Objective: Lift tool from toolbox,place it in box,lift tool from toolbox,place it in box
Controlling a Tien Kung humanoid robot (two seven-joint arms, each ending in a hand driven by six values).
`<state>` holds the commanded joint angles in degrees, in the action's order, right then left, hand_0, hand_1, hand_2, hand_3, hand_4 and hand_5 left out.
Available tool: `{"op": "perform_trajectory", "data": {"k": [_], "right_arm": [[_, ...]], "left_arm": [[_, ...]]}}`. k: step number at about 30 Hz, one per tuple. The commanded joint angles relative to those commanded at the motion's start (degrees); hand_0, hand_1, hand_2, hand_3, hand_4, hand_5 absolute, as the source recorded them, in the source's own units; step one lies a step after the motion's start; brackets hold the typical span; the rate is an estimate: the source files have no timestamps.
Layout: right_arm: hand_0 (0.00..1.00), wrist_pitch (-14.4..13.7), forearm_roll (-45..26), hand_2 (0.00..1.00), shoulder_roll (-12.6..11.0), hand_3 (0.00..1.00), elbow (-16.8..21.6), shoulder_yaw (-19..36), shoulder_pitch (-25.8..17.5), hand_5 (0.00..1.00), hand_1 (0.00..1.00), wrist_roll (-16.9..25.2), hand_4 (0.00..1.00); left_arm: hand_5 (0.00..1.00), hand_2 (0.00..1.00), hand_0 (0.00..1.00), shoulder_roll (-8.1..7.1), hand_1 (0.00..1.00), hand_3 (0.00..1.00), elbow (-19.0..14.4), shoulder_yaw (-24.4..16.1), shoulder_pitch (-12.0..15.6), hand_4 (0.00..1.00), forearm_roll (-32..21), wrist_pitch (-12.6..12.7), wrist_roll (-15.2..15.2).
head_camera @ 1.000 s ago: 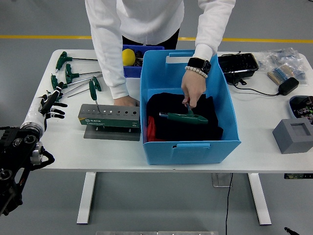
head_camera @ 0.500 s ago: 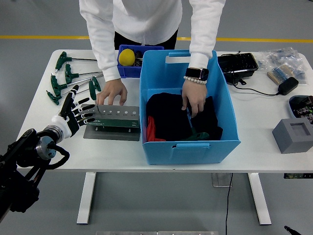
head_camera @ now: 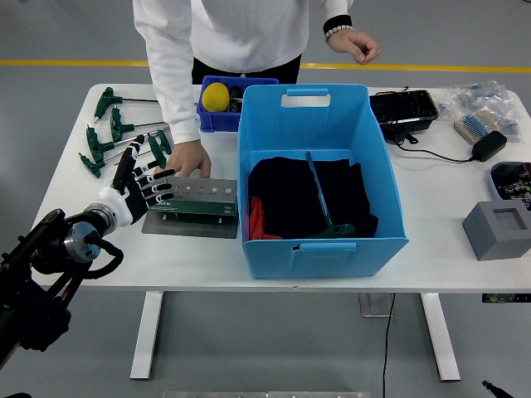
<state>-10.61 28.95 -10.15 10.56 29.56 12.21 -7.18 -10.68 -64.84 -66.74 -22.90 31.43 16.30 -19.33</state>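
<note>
My left hand [head_camera: 137, 184] reaches in from the lower left over the white desk [head_camera: 75, 249]. Its fingers [head_camera: 158, 187] are spread and hold nothing; their tips lie at the left end of the grey tool holder [head_camera: 192, 199], which sits on a dark base plate just left of the blue box [head_camera: 319, 178]. I cannot tell whether the tips press on the holder or only hover over it. My right hand is out of view.

One green-handled tool [head_camera: 324, 207] lies inside the blue box on top of black cloth [head_camera: 290, 199], its shaft running from the far side toward the near wall, handle at the near end. A strip of red shows at the left edge of the cloth.

More green-handled tools [head_camera: 116, 133] lie spread on the desk beyond my hand, at the far left, apart from the holder. One more stands upright in the holder's left end.

A person in a white top stands at the far side. One of their hands [head_camera: 191, 157] rests on the desk just behind the holder, near my fingertips. Their other hand [head_camera: 355, 43] is raised above and beyond the box, loosely curled, holding nothing.

A small blue bin [head_camera: 217, 120] with a yellow ball [head_camera: 216, 97] stands behind the holder. Right of the box: a black tray [head_camera: 404, 109], a cable, and a grey block [head_camera: 498, 228].
</note>
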Motion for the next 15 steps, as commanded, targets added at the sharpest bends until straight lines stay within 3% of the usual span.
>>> {"op": "perform_trajectory", "data": {"k": [15], "right_arm": [[0.620,0.0,-0.3,0.670,-0.1,0.566,0.0,-0.1,0.1,0.686,0.602,0.1,0.827]], "left_arm": [[0.984,0.509,0.257,-0.48,0.307,0.674,-3.0,2.0,-1.4,0.852,-6.1,-0.4,0.9]]}}
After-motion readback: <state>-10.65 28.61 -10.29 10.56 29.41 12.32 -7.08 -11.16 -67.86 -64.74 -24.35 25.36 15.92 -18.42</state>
